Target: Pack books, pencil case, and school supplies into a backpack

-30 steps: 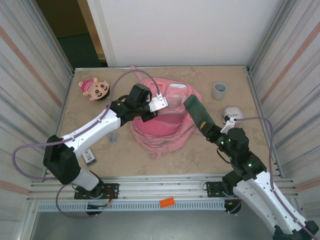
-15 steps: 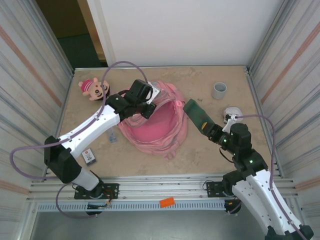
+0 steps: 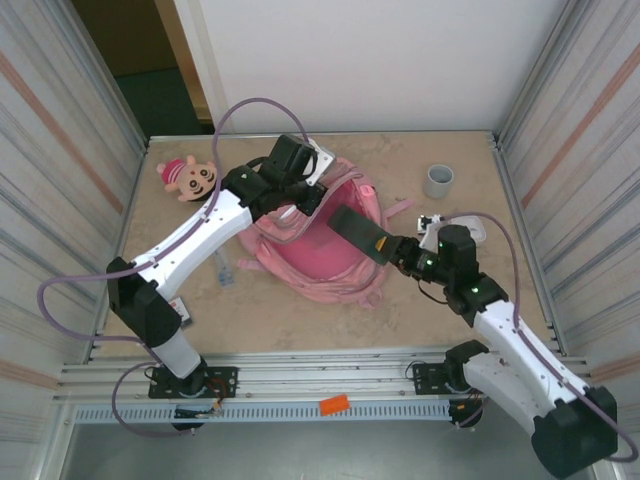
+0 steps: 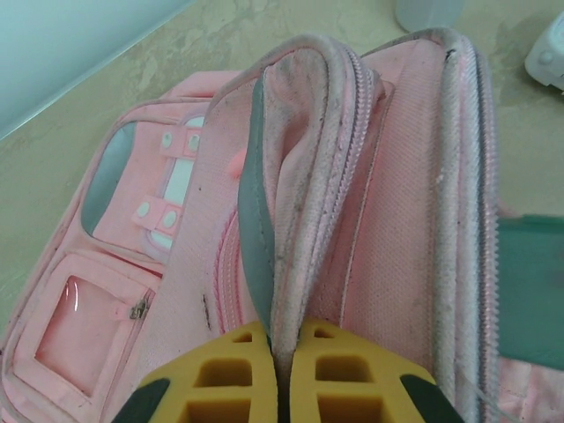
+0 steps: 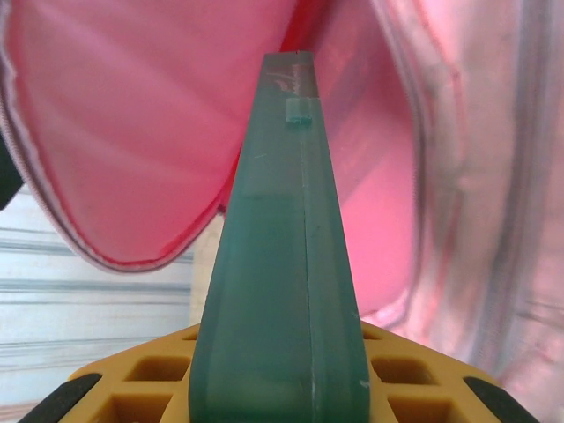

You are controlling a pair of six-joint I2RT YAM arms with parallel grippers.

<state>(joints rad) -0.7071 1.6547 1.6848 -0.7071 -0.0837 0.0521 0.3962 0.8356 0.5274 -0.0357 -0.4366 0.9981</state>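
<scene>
Right gripper (image 3: 402, 254) clenches one end of the single flat dark green pencil case (image 3: 358, 232). Its long axis runs toward the far left, and its free end is at the open mouth of the one large pink fabric backpack (image 3: 320, 270). Left gripper (image 3: 312, 178) is clamped on the backpack's zip rim, holding it up above the tan surface (image 3: 470, 180).

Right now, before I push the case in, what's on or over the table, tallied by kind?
backpack: 1
pencil case: 1
plush doll: 1
grey cup: 1
small loose supplies: 2, a stick and a card
white item by the right arm, kind unclear: 1
Total: 7
</scene>
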